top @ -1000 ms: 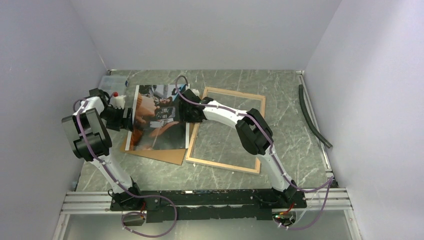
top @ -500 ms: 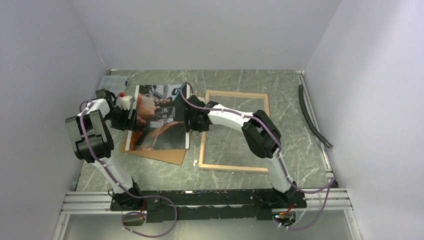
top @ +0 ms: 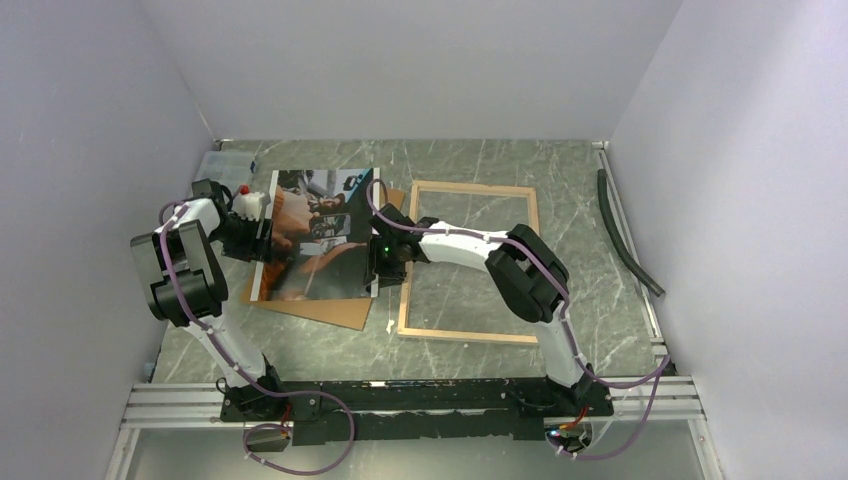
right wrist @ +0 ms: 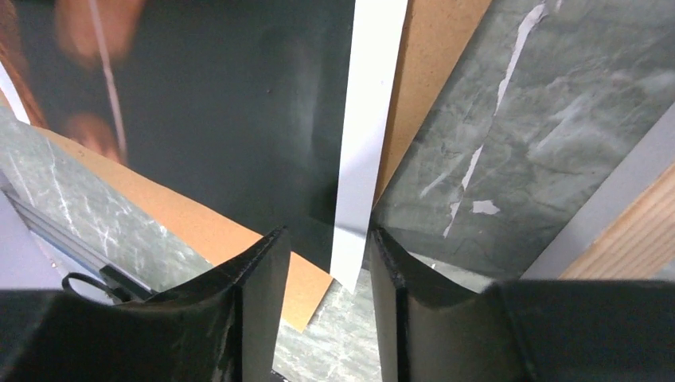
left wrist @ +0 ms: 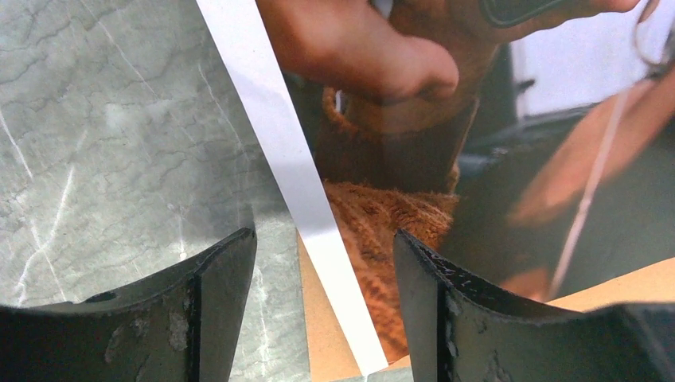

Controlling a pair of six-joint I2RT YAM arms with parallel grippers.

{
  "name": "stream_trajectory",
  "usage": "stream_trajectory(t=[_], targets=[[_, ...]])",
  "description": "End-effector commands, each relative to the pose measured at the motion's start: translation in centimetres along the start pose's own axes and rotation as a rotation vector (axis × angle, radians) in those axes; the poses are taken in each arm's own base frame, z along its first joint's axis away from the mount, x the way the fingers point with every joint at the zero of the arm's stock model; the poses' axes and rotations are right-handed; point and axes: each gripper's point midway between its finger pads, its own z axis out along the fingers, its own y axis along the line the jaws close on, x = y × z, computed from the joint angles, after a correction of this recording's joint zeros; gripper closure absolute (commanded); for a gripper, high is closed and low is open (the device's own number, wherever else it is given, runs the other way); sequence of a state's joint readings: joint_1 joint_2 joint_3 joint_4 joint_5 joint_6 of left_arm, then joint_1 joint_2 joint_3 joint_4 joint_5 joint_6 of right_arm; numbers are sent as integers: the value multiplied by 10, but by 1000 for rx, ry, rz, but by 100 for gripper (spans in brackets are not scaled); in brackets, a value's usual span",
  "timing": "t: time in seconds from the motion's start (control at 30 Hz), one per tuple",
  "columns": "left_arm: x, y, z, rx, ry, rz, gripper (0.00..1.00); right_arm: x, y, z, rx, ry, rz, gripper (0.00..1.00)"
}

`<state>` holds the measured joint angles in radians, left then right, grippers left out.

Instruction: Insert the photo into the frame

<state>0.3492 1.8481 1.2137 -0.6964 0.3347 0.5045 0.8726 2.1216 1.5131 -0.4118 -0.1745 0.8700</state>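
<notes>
Your left arm (top: 225, 345) and right arm (top: 470, 243) are built alike, with white tubular links and bulky black joint housings. Purple cables (top: 176, 285) run along each, fastened with pale ties, and loop loose by the black base plate (top: 420, 398) at the bench's near edge. A green light (top: 386, 250) glows at the right wrist. The jaws are black, with pale scuffing along their edges.

You get the top camera looking down from behind; both wrist cameras (very near) face the photo (top: 315, 240), shared by all three.
</notes>
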Motion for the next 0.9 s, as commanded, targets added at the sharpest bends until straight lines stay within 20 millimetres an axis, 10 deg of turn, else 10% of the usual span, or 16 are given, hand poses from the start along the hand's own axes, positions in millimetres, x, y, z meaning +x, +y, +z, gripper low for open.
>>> stream_trajectory(t=[0.0,0.6,0.87], targets=[[12,-15,3,56,31,-3,31,8,13,-6,-55,22,43,56],[13,-17,3,62,34,5,34,-7,62,-49,-330,-48,91,70],[12,-18,3,65,31,4,35,1,60,-33,-355,4,131,63]])
